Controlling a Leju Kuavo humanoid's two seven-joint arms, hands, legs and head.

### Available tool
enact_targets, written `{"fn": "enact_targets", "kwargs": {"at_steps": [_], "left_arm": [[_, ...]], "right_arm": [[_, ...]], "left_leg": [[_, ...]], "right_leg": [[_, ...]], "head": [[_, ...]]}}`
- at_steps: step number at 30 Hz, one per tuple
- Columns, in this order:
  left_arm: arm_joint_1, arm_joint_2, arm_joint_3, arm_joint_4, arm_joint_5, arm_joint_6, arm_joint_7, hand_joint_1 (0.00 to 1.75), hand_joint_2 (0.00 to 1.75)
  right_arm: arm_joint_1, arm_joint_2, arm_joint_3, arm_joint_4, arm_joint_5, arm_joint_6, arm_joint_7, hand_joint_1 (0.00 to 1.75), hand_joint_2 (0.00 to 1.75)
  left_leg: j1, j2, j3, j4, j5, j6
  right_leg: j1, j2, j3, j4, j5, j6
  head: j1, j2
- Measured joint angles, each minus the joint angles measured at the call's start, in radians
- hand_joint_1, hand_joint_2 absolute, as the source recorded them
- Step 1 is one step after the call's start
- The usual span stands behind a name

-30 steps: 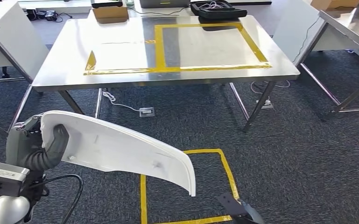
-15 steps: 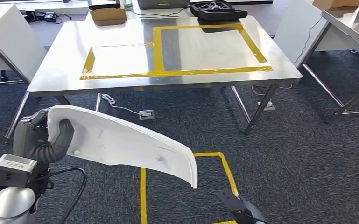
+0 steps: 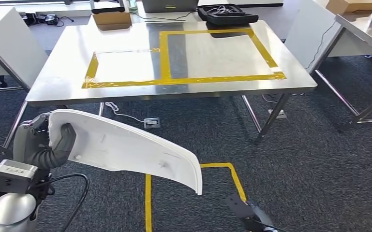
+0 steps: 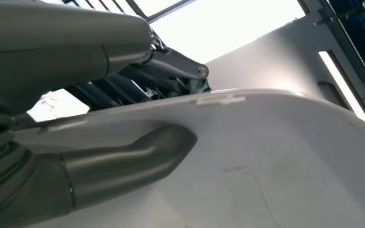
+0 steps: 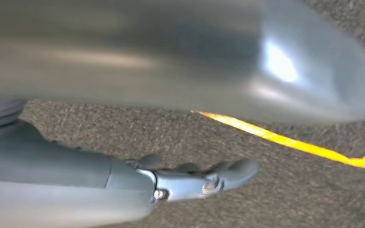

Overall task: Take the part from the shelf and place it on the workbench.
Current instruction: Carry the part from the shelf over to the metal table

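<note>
Right hand (image 5: 190, 183): at 6 o'clock, hanging over carpet, fingers loosely extended, holding nothing.
Left hand (image 3: 53, 142): at 8 o'clock, thumb clamped on the part (image 3: 130, 150), unchanged.
Workbench (image 3: 53, 82): at 12 o'clock, nearer than before; camera advanced.

Bright daylight glares off the steel surface (image 3: 126, 84); my right wrist view blurs (streaked silver), my left washes out.
</note>
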Motion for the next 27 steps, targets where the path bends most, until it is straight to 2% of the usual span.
{"fn": "enact_targets", "kwargs": {"at_steps": [2,3,5,6,7,8,9,10,11,12,13,16,18,19,21,22,23,24,26,27], "left_arm": [[-0.001,0.001,0.001,-0.002,0.002,0.003,-0.002,1.75,1.75],[-0.001,0.001,0.001,-0.004,0.003,0.005,-0.003,1.75,1.75],[-0.001,0.001,0.001,-0.004,0.004,0.006,-0.004,1.75,1.75],[0.001,0.001,0.001,-0.004,0.004,0.007,-0.004,1.75,1.75],[0.002,0.001,0.001,-0.004,0.004,0.007,-0.004,1.75,1.75],[0.003,0.001,0.001,-0.004,0.004,0.007,-0.004,1.75,1.75],[0.004,0.001,0.001,-0.004,0.004,0.007,-0.004,1.75,1.75],[0.005,0.001,0.001,-0.004,0.005,0.008,-0.004,1.75,1.75],[0.005,0.001,0.001,-0.004,0.005,0.008,-0.004,1.75,1.75],[0.005,0.001,0.001,-0.004,0.005,0.008,-0.004,1.75,1.75],[0.005,0.001,0.001,-0.004,0.005,0.008,-0.004,1.75,1.75],[0.005,0.001,0.002,-0.005,0.005,0.010,-0.004,1.75,1.75],[0.005,0.001,0.002,-0.005,0.005,0.011,-0.005,1.75,1.75],[0.006,0.001,0.002,-0.005,0.005,0.012,-0.006,1.75,1.75],[0.009,0.001,0.002,-0.002,0.005,0.013,-0.006,1.75,1.75],[0.010,0.001,0.002,0.000,0.005,0.013,-0.006,1.75,1.75],[0.010,0.001,0.002,0.002,0.005,0.013,-0.006,1.75,1.75],[0.010,0.001,0.002,0.003,0.005,0.013,-0.006,1.75,1.75],[0.008,0.001,0.002,0.004,0.005,0.013,-0.006,1.75,1.75],[0.007,0.001,0.001,0.004,0.005,0.013,-0.007,1.75,1.75]], "right_arm": [[-0.005,-0.001,0.001,0.000,0.003,0.000,0.000,0.00,0.00],[-0.008,-0.002,0.001,0.000,0.004,0.000,0.000,0.00,0.00],[-0.011,-0.005,0.001,0.000,0.004,0.000,0.001,0.00,0.00],[-0.011,-0.006,0.001,0.000,0.004,0.000,0.001,0.00,0.00],[-0.011,-0.008,0.001,0.000,0.004,0.000,0.001,0.00,0.00],[-0.010,-0.008,0.001,0.000,0.004,0.000,0.001,0.00,0.00],[-0.010,-0.009,0.002,0.000,0.004,0.000,0.001,0.00,0.00],[-0.011,-0.009,0.002,0.000,0.004,0.000,0.001,0.00,0.00],[-0.011,-0.009,0.002,0.000,0.004,0.000,0.001,0.00,0.00],[-0.011,-0.010,0.002,0.000,0.004,0.000,0.001,0.00,0.00],[-0.011,-0.010,0.002,0.000,0.004,0.000,0.001,0.00,0.00],[-0.010,-0.010,0.001,0.000,0.003,0.000,0.001,0.00,0.00],[-0.010,-0.010,0.001,0.000,0.000,-0.002,0.000,0.00,0.00],[-0.010,-0.010,0.001,0.000,-0.002,-0.003,-0.001,0.00,0.00],[-0.007,-0.010,0.001,0.000,-0.007,-0.006,-0.002,0.00,0.00],[-0.005,-0.010,0.001,0.000,-0.008,-0.007,-0.002,0.00,0.00],[-0.003,-0.010,0.001,0.000,-0.010,-0.008,-0.003,0.00,0.00],[-0.001,-0.010,0.001,0.000,-0.012,-0.009,-0.003,0.00,0.00],[0.001,-0.010,0.001,0.000,-0.013,-0.010,-0.004,0.00,0.00],[0.001,-0.009,0.001,0.001,-0.013,-0.010,-0.005,0.00,0.00]], "left_leg": [[0.003,0.000,0.008,-0.007,-0.003,0.012],[0.006,0.000,0.013,-0.010,-0.005,0.017],[0.007,0.001,0.019,-0.011,-0.012,0.024],[0.007,0.001,0.021,-0.011,-0.015,0.025],[0.007,0.001,0.025,-0.011,-0.019,0.025],[0.007,0.000,0.031,-0.011,-0.024,0.023],[0.008,0.000,0.039,-0.011,-0.030,0.021],[0.008,0.000,0.047,-0.010,-0.036,0.018],[0.006,-0.001,0.053,-0.009,-0.043,0.013],[0.005,-0.001,0.057,-0.008,-0.049,0.008],[0.003,-0.002,0.058,-0.007,-0.053,0.002],[0.005,-0.002,0.062,-0.007,-0.061,-0.017],[0.007,0.001,0.044,0.040,-0.085,-0.029],[0.008,0.001,0.017,0.094,-0.107,-0.033],[0.008,0.002,-0.062,0.230,-0.155,-0.037],[0.008,0.002,-0.093,0.274,-0.160,-0.038],[0.008,0.002,-0.108,0.282,-0.144,-0.036],[0.008,0.002,-0.101,0.249,-0.108,-0.034],[0.006,0.002,-0.051,0.116,-0.023,-0.023],[0.004,0.002,-0.027,0.056,0.001,-0.018]], "right_leg": [[-0.001,-0.001,-0.006,0.022,-0.015,0.012],[-0.002,-0.002,-0.026,0.062,-0.034,0.017],[-0.005,-0.002,-0.103,0.196,-0.085,0.025],[-0.007,-0.002,-0.145,0.258,-0.100,0.027],[-0.008,-0.002,-0.174,0.291,-0.097,0.028],[-0.009,-0.003,-0.184,0.286,-0.072,0.029],[-0.010,-0.003,-0.173,0.240,-0.029,0.029],[-0.011,-0.004,-0.148,0.168,0.020,0.029],[-0.011,-0.004,-0.121,0.098,0.055,0.027],[-0.010,-0.005,-0.100,0.045,0.076,0.023],[-0.009,-0.005,-0.090,0.019,0.080,0.018],[-0.006,-0.003,-0.084,0.010,0.070,-0.004],[-0.008,-0.003,-0.072,0.006,0.066,-0.018],[-0.009,-0.003,-0.066,0.005,0.062,-0.023],[-0.007,-0.004,-0.056,0.005,0.052,-0.029],[-0.006,-0.003,-0.050,0.005,0.047,-0.030],[-0.006,-0.003,-0.044,0.005,0.042,-0.029],[-0.005,-0.002,-0.035,0.005,0.036,-0.028],[-0.004,0.000,-0.019,0.006,0.022,-0.023],[-0.002,0.001,-0.015,0.007,0.016,-0.018]], "head": [[0.000,0.000],[0.000,0.000],[0.001,0.000],[0.001,0.000],[0.001,0.000],[0.001,0.000],[0.001,0.000],[0.001,0.000],[0.001,0.000],[0.001,0.000],[0.000,0.000],[0.000,0.000],[-0.001,0.000],[-0.002,0.000],[-0.002,0.000],[-0.002,0.000],[-0.002,0.000],[-0.002,0.000],[-0.002,0.000],[-0.002,0.000]]}}
